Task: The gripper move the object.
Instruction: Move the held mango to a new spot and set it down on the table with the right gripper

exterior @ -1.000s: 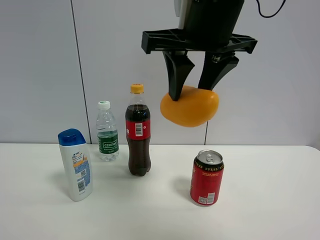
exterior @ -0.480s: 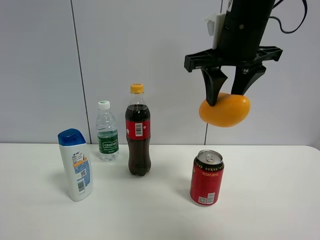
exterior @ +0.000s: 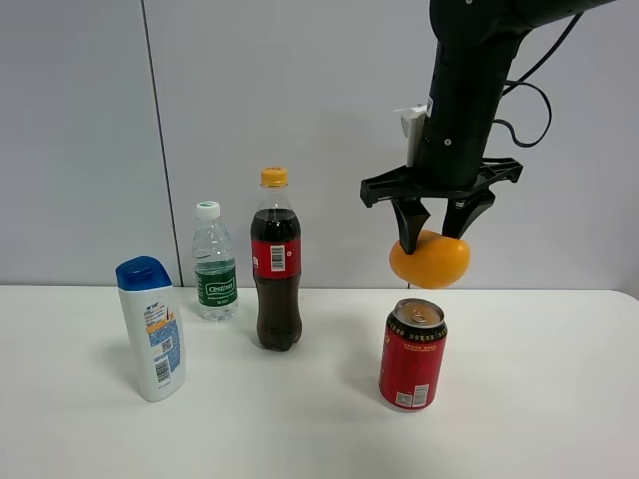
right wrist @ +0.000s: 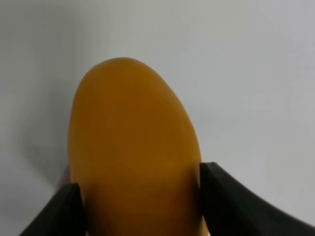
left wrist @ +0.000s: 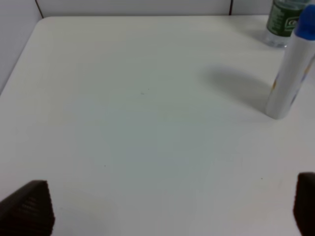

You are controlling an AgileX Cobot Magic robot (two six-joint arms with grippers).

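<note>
The smooth oval orange-yellow fruit [exterior: 430,261] hung in the air between the jaws of the large black right gripper [exterior: 430,239]. It was over the white table [exterior: 300,429] and touched nothing else. In the high view it appeared just above the top of the red soda can [exterior: 413,355], with a small gap between them; how far it was behind or before the can, I cannot tell. The jaws were partly closed and pressed on both sides of the fruit. The two black fingers [exterior: 406,232] held its upper part, and the lower part stood out under the tips. In the right wrist view the fruit [right wrist: 133,147] filled the space between the fingers of the right gripper [right wrist: 142,201].

The left gripper [left wrist: 166,206] had its jaws wide apart above the bare table [left wrist: 123,123], and nothing was between them. The white shampoo bottle with a blue cap [left wrist: 290,73] stood upright, well apart from these jaws.
</note>
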